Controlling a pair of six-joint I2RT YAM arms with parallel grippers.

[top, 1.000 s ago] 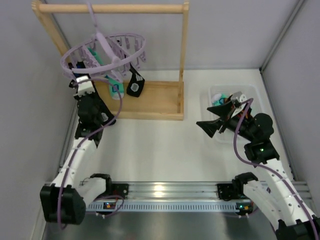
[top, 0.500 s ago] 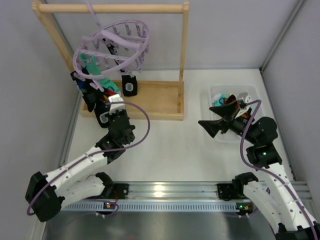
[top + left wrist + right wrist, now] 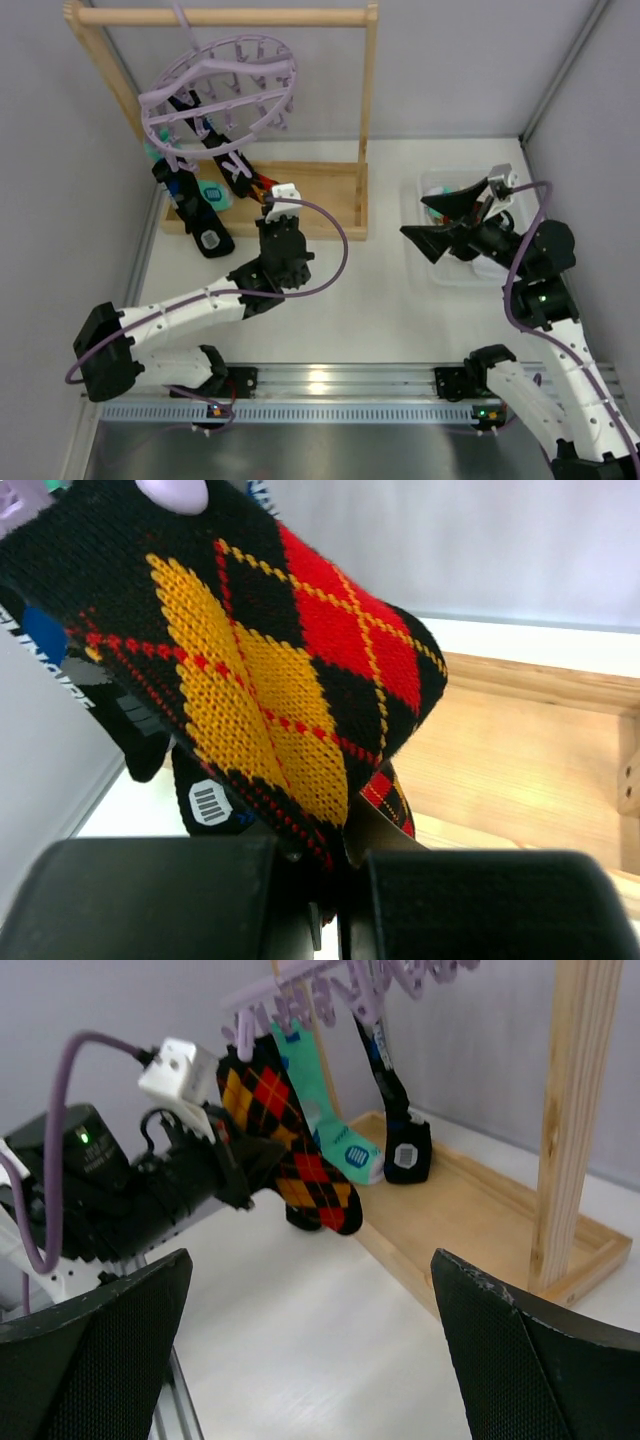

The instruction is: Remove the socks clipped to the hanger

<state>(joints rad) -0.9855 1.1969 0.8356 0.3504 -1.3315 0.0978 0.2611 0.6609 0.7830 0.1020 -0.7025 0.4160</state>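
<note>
Hanging from a peg of the hanger [image 3: 148, 103] on the wooden rack [image 3: 220, 17], the argyle sock [image 3: 290, 680] is clamped partway down by the left gripper [image 3: 335, 885]. A teal sock [image 3: 305, 1090] and a black sock [image 3: 390, 1090] crowd behind. The right gripper [image 3: 432, 222] gapes wide beside the bin [image 3: 505, 180], well apart.

- We find bare tabletop [image 3: 390, 310] open across the middle.
- Far left, the wooden rack [image 3: 368, 100], hanger [image 3: 205, 65] and dangling socks [image 3: 200, 215] block us.
</note>
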